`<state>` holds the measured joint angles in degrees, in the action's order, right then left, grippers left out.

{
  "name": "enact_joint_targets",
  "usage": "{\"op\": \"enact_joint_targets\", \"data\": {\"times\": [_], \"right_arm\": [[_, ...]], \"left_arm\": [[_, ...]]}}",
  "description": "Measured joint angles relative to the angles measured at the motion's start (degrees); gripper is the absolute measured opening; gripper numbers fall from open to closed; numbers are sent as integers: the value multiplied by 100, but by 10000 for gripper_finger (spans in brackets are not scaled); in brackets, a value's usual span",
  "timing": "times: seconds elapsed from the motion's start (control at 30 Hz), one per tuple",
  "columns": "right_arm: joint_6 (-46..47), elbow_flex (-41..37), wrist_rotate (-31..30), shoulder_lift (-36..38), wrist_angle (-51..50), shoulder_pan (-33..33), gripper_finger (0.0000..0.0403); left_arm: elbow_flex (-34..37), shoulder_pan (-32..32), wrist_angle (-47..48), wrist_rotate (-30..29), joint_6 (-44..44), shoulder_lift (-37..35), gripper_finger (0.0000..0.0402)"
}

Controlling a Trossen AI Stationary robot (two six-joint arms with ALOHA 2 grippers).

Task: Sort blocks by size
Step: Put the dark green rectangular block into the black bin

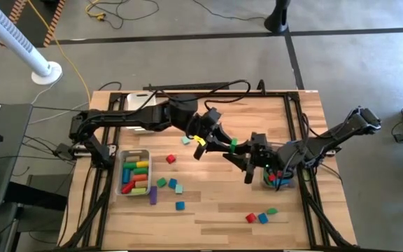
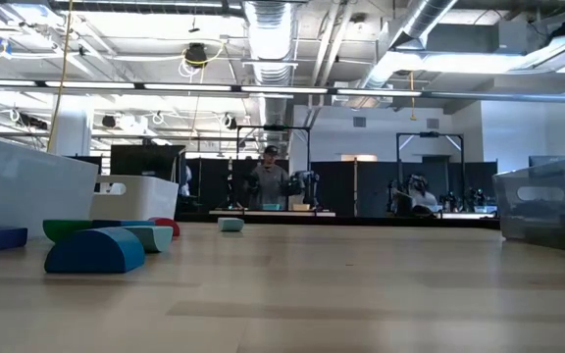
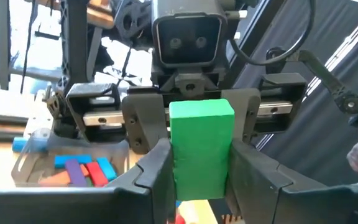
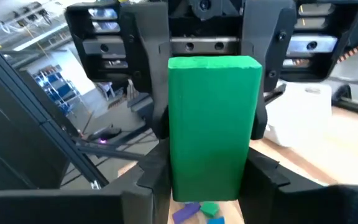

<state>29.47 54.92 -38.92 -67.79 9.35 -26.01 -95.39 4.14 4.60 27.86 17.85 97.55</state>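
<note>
A green block (image 1: 234,142) hangs in mid-air over the middle of the table, between my two grippers. My left gripper (image 1: 227,144) reaches it from the table's left and my right gripper (image 1: 242,147) from the right, so the two face each other, both shut on the block. In the left wrist view the green block (image 3: 201,149) stands upright between the fingers; the right wrist view shows the same green block (image 4: 213,124). Several loose blocks lie on the table, among them a red one (image 1: 171,159), a teal one (image 1: 186,141) and a purple one (image 1: 152,196). My left gripper pinches the green block's two opposite side faces (image 3: 179,168) between its two fingers. The fingers come level from the table's left. The block stands upright, clear of the table. My right gripper pinches the same two side faces (image 4: 180,180) at the block's other end. Its fingers (image 4: 263,177) come level from the table's right, facing my left gripper's fingers. The block stays upright and clear of the table.
A clear bin (image 1: 123,155) with several blocks stands at the left, another clear bin (image 1: 266,183) with blocks under my right arm. A white tray (image 1: 140,100) sits at the far left. Three blocks (image 1: 261,216) lie near the front right. A blue half-round block (image 2: 94,250) lies close to the low camera.
</note>
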Motion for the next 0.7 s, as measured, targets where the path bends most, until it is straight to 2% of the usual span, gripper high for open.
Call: {"op": "enact_joint_targets", "data": {"times": [0.17, 0.3, 0.5, 0.7], "right_arm": [[509, 0, 0, 0, -771, -173, 160], [1369, 0, 18, 94, -1921, -434, 160], [3614, 0, 382, 419, -4364, -1103, 160], [6070, 0, 990, 801, -6609, -2166, 160]], "left_arm": [[4, 5, 246, 27, -28, -34, 158], [0, 11, 688, 44, -219, -209, 171], [0, 11, 1993, 39, -695, -620, 180], [0, -102, 3592, 28, -1125, -997, 180]]}}
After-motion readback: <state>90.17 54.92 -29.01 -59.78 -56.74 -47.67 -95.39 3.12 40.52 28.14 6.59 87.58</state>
